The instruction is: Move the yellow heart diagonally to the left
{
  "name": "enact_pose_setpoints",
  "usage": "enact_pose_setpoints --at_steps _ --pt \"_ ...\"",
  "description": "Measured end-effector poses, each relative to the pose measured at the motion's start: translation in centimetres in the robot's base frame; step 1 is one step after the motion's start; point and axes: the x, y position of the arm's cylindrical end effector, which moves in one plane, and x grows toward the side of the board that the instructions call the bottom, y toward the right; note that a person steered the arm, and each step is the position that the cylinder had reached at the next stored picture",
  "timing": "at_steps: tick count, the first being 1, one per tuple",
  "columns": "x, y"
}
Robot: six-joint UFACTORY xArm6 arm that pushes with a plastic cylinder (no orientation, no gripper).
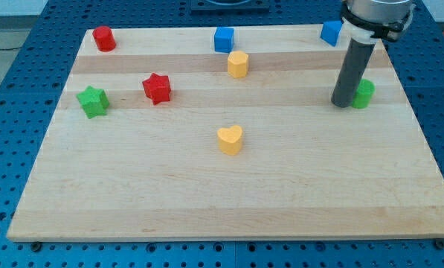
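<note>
The yellow heart [230, 139] lies near the middle of the wooden board [207, 201]. My tip [343, 103] rests on the board at the view's right, far to the right of and slightly above the heart. The tip touches or nearly touches the left side of a green block [364, 94]. The rod rises from the tip toward the view's top right.
A yellow hexagon-like block [238, 64] and a blue cube [223, 39] sit above the heart. A red star [156, 88] and a green star [93, 101] are at the left. A red block [103, 38] is top left, a blue block [331, 33] top right.
</note>
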Motion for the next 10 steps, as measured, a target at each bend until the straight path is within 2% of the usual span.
enact_pose_setpoints --at_steps 2,4,7,10 --pt "0.9 -4.2" --pt "5.5 -10.2" --pt "8.5 -21.8" --pt "14.1 -25.5"
